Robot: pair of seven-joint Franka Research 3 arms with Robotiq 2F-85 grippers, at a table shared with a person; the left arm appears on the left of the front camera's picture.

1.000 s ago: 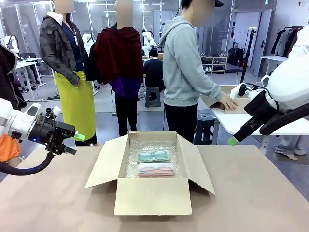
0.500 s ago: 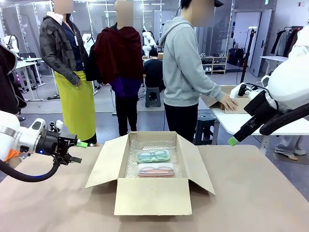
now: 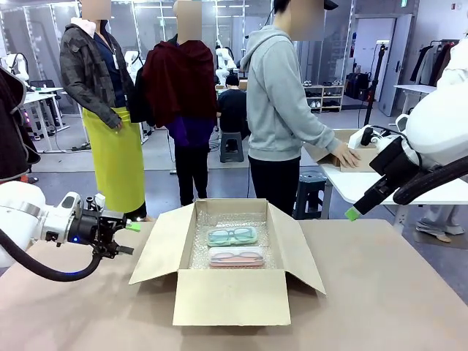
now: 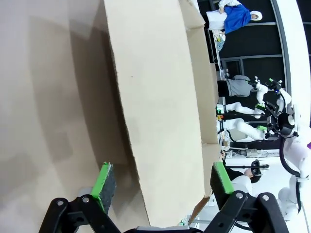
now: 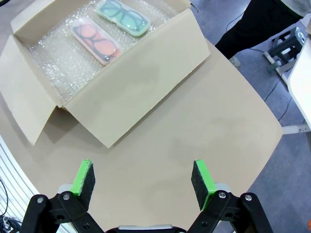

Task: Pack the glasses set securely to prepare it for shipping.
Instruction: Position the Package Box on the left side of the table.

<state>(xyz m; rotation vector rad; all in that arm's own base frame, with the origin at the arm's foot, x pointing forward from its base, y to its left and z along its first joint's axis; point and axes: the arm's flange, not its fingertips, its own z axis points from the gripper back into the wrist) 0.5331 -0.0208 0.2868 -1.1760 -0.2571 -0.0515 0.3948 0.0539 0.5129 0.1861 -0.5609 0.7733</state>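
Cardboard box (image 3: 230, 298) sits open mid-table, lined with bubble wrap (image 3: 228, 219).

Both parts of the set lie flat inside the box on the lining. The teal glasses case (image 3: 232, 236) is toward the box's far wall. The pink glasses case (image 3: 235, 257) is just beside it on the near side. Nothing covers them from above.

Left gripper (image 3: 129, 238): level with the outer edge of the box's left flap (image 3: 162, 245). Jaws spread fully, gripping nothing. In the wrist view the flap's edge runs up between the two pads; I cannot tell whether either pad touches it.

Right gripper (image 3: 354, 213): raised, well apart from the box on its right side, beyond the right flap (image 3: 298, 247). Jaws wide, empty.

Likely step: closing the flaps, left one first.

Risks as I judge them:
- Nothing braces the box. A sideways push on the left flap could slide the whole box across the table (image 3: 395, 292) instead of folding the flap.
- The pads bite only thin card, so a skewed approach could crease or tear the flap edge.
- The cases are loose with no wrap on top. A jolt could shift them, and once sealed they may rattle in transit.
- A left flap swung down alone may spring back open.
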